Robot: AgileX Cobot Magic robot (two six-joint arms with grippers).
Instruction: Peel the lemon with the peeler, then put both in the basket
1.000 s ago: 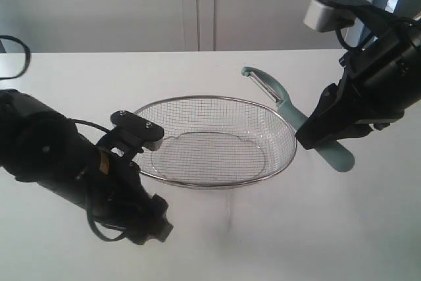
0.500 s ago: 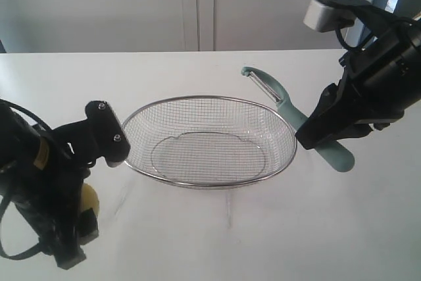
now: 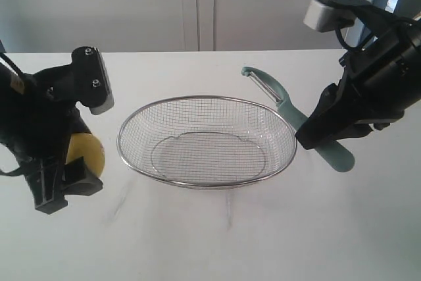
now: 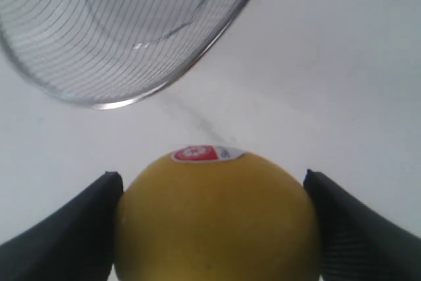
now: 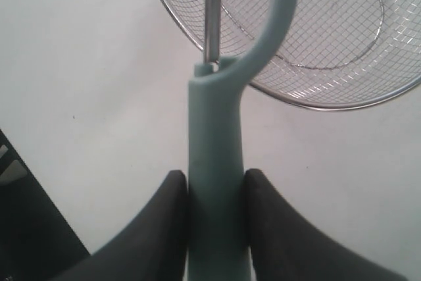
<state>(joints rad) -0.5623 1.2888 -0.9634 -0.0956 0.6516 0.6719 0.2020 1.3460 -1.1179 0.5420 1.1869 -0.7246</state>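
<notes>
The table point(image 3: 263, 241) is white and smooth with a dull sheen. Its far edge runs straight across below a pale wall point(image 3: 131, 4). Directly on the table stands the silver wire-mesh basket point(image 3: 210, 97), an oval resting upright on its base ring, roughly midway between the left and right sides and set back from the far edge. Faint grey streaks point(image 3: 228, 214) mark the tabletop beside the basket's near rim.
</notes>
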